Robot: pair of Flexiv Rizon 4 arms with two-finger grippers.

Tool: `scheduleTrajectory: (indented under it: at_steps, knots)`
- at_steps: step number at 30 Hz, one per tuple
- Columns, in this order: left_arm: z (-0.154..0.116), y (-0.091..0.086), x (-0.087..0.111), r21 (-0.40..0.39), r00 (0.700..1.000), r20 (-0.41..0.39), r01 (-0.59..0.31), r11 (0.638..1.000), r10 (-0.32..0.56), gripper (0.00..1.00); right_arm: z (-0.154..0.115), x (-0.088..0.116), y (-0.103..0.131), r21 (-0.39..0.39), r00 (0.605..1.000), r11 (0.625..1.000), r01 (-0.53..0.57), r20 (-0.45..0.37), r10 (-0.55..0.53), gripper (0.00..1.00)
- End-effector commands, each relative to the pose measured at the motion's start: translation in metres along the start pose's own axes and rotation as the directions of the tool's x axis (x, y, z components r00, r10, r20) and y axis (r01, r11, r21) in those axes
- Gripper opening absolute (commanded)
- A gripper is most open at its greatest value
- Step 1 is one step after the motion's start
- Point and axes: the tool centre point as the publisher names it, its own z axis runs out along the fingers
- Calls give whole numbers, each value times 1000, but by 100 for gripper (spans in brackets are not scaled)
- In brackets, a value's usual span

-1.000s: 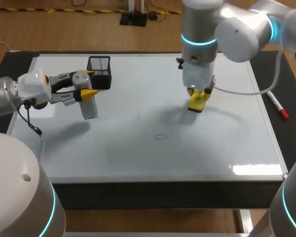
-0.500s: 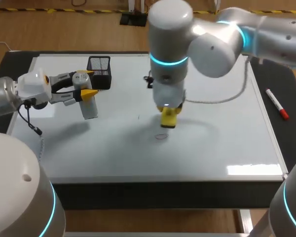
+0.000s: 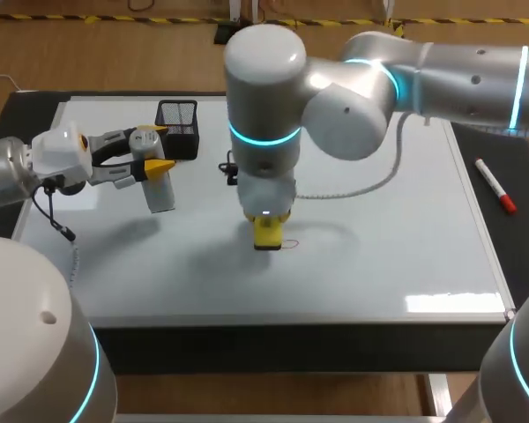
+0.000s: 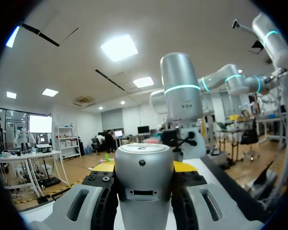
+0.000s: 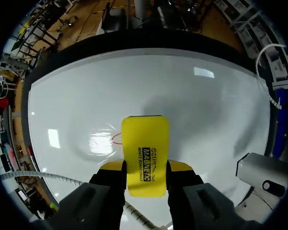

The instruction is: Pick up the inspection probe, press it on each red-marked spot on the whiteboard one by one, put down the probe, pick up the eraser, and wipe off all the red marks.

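My right gripper (image 3: 266,224) is shut on a yellow eraser (image 3: 266,240), held low over the middle of the whiteboard (image 3: 379,247). A small red ring mark (image 3: 290,243) shows just right of the eraser. In the right wrist view the eraser (image 5: 145,153) sits between the fingers of my right gripper (image 5: 145,167), and its edge covers part of the red mark (image 5: 116,139). My left gripper (image 3: 150,148) is above the board's left side, shut on the silver inspection probe (image 3: 161,194). The probe (image 4: 143,177) fills the left gripper (image 4: 143,191) in its wrist view.
A black mesh basket (image 3: 177,119) stands at the board's back left, just behind the left gripper. A red-capped marker (image 3: 494,185) lies on the black table beside the board's right edge. My right arm (image 3: 273,106) spans the board from the right.
My right arm has swung left and toward the front with the eraser, from the back right of the board to beside the red mark. The left arm and probe have not moved.
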Motion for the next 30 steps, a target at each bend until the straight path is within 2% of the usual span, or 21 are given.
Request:
scheduleTrajectory:
  at_steps: [1, 13, 30]
  knots:
    - [0, -1, 0, 1, 1000, 0, -1, 1000, 1, 0, 9, -5, 9, 6, 1000, 1000, 14, -2, -14, 0]
    - [0, -1, 0, 1, 1000, 0, -1, 1000, 1, 0, 25, -6, 18, -1, 999, 999, 47, 4, -47, 0]
    - [0, -1, 0, 1, 1000, 0, -1, 1000, 1, 0, 34, 9, 16, -7, 999, 999, 44, -3, -44, 0]
